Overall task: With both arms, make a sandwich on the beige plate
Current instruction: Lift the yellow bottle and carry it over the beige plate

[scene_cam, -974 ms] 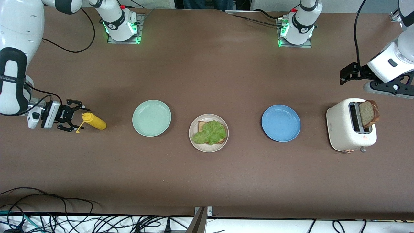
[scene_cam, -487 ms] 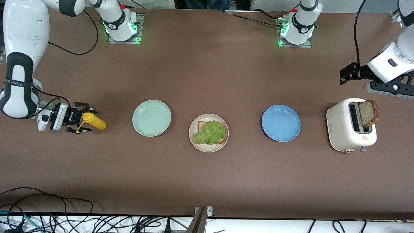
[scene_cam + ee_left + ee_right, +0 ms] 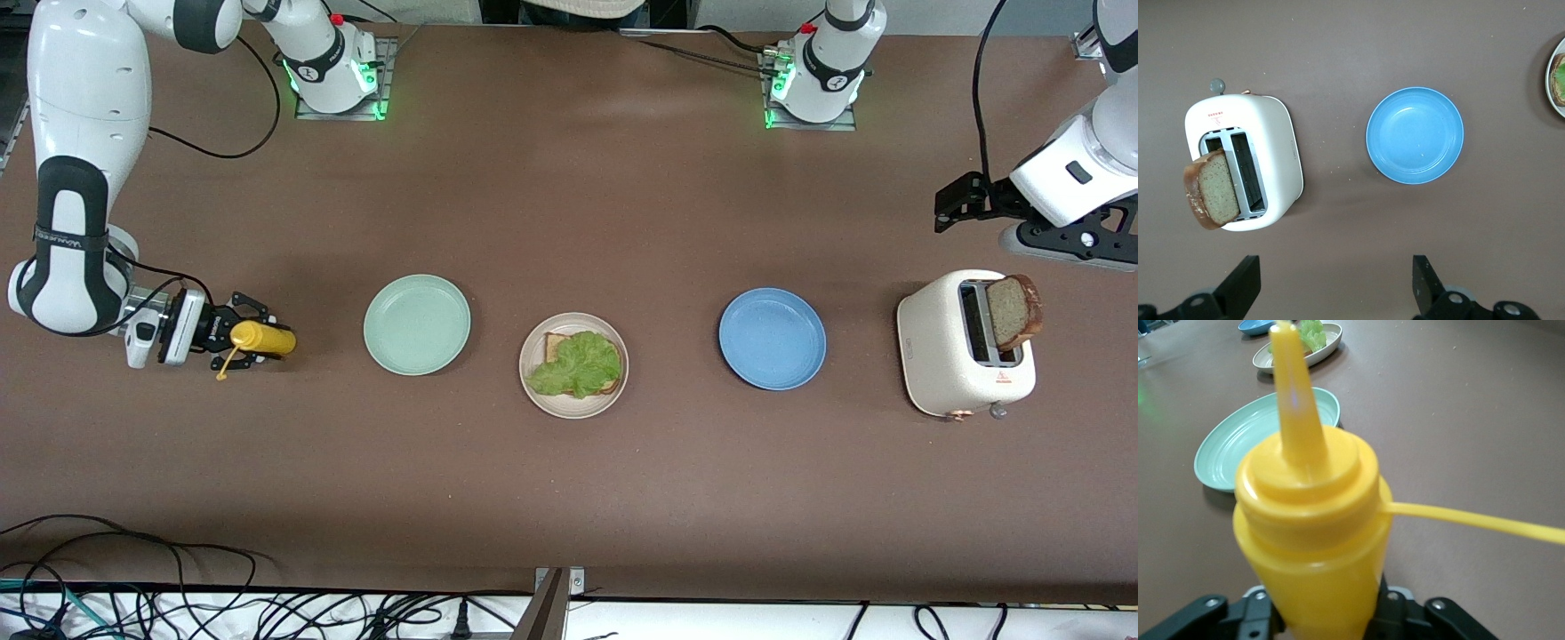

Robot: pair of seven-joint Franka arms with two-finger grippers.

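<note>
The beige plate (image 3: 573, 411) sits mid-table with one bread slice (image 3: 553, 342) under a ruffled lettuce leaf (image 3: 578, 363). A second brown-crusted slice (image 3: 1013, 311) stands up out of the white toaster (image 3: 942, 356), also in the left wrist view (image 3: 1211, 190). My right gripper (image 3: 249, 336) is low at the table, closing on a yellow squeeze bottle (image 3: 271, 339) lying on its side; the bottle fills the right wrist view (image 3: 1311, 540). My left gripper (image 3: 956, 200) is open and empty in the air over the table beside the toaster (image 3: 1271, 133).
A mint-green plate (image 3: 416, 324) lies between the bottle and the beige plate. A blue plate (image 3: 772, 338) lies between the beige plate and the toaster. Both are bare. The bottle's cap hangs on a yellow tether (image 3: 1471, 519). Cables run along the near edge.
My right gripper has moved toward the bottle and is closing round it. The bottle has turned from slanted to level. The left arm has not moved.
</note>
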